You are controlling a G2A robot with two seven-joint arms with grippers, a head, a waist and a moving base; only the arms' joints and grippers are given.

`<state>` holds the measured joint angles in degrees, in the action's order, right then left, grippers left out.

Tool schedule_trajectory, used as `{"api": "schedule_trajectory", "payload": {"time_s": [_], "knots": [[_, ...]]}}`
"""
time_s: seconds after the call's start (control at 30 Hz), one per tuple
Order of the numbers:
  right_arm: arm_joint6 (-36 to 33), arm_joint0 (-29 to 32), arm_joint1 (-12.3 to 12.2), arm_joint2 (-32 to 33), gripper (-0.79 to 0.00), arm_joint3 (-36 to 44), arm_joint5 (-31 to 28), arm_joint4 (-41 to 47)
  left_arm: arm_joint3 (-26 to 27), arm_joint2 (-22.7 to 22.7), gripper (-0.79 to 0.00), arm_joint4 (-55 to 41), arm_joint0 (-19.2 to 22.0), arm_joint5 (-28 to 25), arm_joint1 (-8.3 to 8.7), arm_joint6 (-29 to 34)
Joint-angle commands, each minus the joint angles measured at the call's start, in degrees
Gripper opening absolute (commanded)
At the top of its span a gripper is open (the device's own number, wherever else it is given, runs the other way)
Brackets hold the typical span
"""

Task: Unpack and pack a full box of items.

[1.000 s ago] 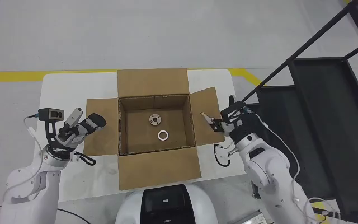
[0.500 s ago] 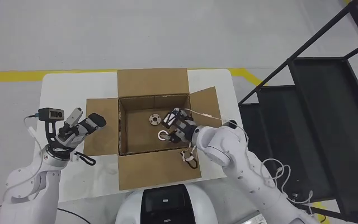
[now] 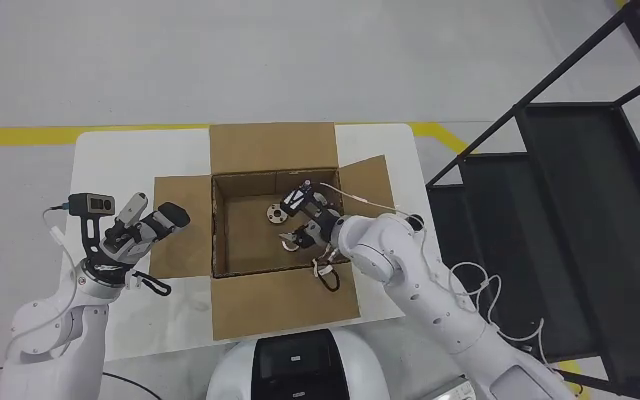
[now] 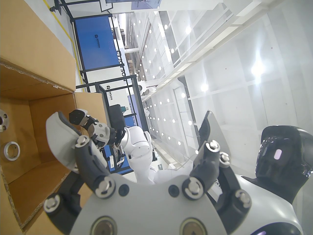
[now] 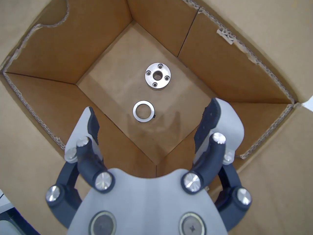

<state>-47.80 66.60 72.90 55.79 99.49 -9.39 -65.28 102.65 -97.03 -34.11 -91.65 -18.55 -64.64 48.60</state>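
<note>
An open cardboard box (image 3: 275, 150) stands mid-table with its flaps spread. On its floor lie a metal flange disc (image 5: 157, 76) with bolt holes and a plain metal ring (image 5: 143, 111) beside it. My right gripper (image 5: 152, 110) hangs open inside the box mouth, above the ring and touching neither part. In the top view the right gripper (image 3: 296, 236) covers the ring, and the flange disc (image 3: 275, 212) shows just beside it. My left gripper (image 3: 165, 220) is open and holds nothing, over the left flap. The left wrist view shows that gripper (image 4: 132, 121), the disc (image 4: 3, 121) and the ring (image 4: 11, 150).
The white table (image 3: 120, 160) has bare room left of the box. A black metal stair frame (image 3: 560, 180) stands close to the table's right side. The box walls (image 5: 61, 50) are tall around the right gripper.
My right arm swung from beside the right flap into the box and now sits a little farther back over the ring, still open. The left arm has not moved.
</note>
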Motion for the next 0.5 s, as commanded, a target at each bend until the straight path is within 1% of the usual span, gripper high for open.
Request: {"api": "schedule_trajectory", "payload": {"time_s": [0.0, 0.3, 0.33, 0.47], "knots": [[0.0, 0.0, 0.0, 0.0, 0.0, -0.01, 0.0, 0.0, 0.0, 0.0, 0.0, 0.0, 0.0, 0.0, 0.0, 0.0], [0.35, -0.13, 0.07, -0.52, 0.0, -0.65, -0.71, 0.05, 0.0, 0.0, 0.0, 0.0, 0.0, 0.0, 0.0, 0.0], [-0.44, -1.3, 0.27, -1.36, 0.0, -1.61, -1.21, -0.17, 0.0, 0.0, 0.0, 0.0, 0.0, 0.0, 0.0, 0.0], [-1.57, -8.04, 2.01, -4.99, 0.0, -8.14, -1.49, 5.16, 0.0, 0.0, 0.0, 0.0, 0.0, 0.0, 0.0, 0.0]]}}
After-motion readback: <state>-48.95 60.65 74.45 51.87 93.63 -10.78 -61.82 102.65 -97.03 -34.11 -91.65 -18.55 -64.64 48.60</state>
